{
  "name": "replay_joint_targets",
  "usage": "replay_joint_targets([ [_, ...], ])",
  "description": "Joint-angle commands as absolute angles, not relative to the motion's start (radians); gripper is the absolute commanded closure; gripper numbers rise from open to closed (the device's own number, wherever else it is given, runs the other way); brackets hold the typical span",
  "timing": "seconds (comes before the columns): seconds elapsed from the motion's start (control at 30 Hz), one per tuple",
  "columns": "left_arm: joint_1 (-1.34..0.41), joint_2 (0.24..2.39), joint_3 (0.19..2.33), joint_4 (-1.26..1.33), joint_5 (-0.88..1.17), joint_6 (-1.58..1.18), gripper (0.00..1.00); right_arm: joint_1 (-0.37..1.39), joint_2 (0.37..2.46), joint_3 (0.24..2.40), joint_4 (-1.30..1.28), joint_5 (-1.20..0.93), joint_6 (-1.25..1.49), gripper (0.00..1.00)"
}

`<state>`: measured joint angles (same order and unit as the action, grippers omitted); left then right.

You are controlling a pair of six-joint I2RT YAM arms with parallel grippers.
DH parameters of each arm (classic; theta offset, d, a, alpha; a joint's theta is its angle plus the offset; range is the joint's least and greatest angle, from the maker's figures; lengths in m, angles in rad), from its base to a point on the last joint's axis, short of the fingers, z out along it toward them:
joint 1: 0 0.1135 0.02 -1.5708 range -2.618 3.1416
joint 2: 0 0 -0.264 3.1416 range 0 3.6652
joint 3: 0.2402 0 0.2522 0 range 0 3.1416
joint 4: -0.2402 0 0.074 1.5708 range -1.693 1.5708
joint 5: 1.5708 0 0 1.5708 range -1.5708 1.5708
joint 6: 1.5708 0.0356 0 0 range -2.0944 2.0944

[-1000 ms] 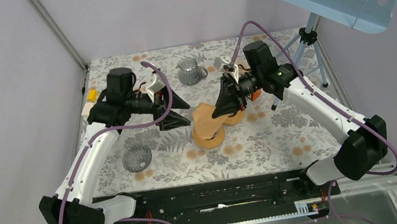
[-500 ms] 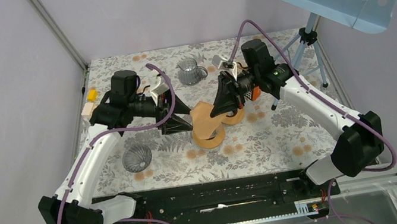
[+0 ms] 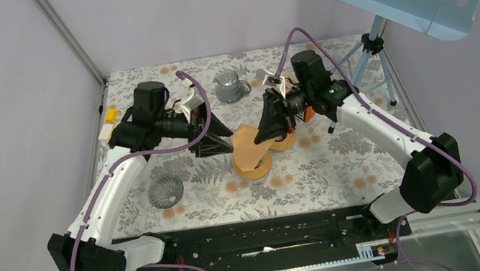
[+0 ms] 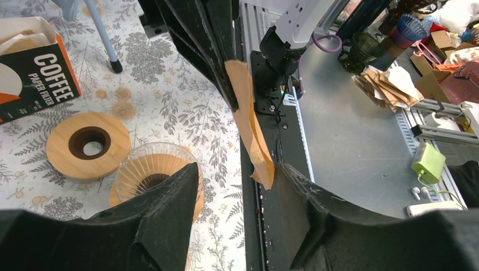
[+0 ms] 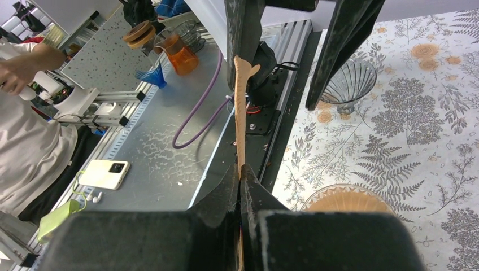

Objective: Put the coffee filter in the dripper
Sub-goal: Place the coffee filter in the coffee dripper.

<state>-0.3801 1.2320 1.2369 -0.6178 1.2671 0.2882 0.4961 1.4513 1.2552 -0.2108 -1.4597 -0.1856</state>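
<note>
At the left of the table, a ribbed glass cone (image 3: 165, 191) stood alone, well apart from the work. Right of it, the left gripper (image 3: 226, 142) hung with its jaws partly spread and nothing in them. Its wrist view showed the lower corner of the coffee filter (image 3: 246, 143) in the gap between the two fingers (image 4: 169, 209), nearer the right-hand one, with no clear contact on either. The filter was up in the air, folded flat and seen nearly edge-on, above the dripper (image 3: 254, 168), which sat on the table just below it. On the far side, the right gripper (image 3: 262, 135) was pinched tight on the filter's edge, and the paper stood straight out from its closed tips. By the look of it the task was about midway: the filter was lifted and brought over the dripper, but it had not yet been opened into a cone or seated inside.
</note>
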Motion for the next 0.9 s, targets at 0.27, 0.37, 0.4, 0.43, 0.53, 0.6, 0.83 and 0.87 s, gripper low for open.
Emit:
replay_joint_targets([
  [0.27,-0.351,1.251,1.323,-0.491,1.347,0.173,0.61,0.495,1.423,1.243,-0.191,-1.476,-0.191,1.0],
  [0.37,-0.351,1.253,1.323,-0.476,1.354,0.158,0.63,0.495,1.421,1.244,-0.191,-1.473,-0.191,1.0],
  [0.4,-0.351,1.253,1.322,-0.476,1.357,0.157,0.63,0.495,1.42,1.244,-0.191,-1.473,-0.191,1.0],
  [0.43,-0.351,1.254,1.32,-0.476,1.361,0.156,0.64,0.495,1.421,1.245,-0.193,-1.471,-0.191,1.0],
  [0.53,-0.351,1.253,1.313,-0.468,1.376,0.149,0.66,0.495,1.421,1.248,-0.194,-1.47,-0.191,1.0],
  [0.6,-0.351,1.251,1.307,-0.467,1.383,0.147,0.67,0.495,1.422,1.25,-0.195,-1.468,-0.192,1.0],
  [0.83,-0.351,1.244,1.281,-0.463,1.396,0.147,0.72,0.494,1.428,1.26,-0.214,-1.456,-0.209,1.0],
  [0.87,-0.351,1.245,1.279,-0.463,1.398,0.146,0.72,0.494,1.428,1.263,-0.217,-1.456,-0.212,1.0],
])
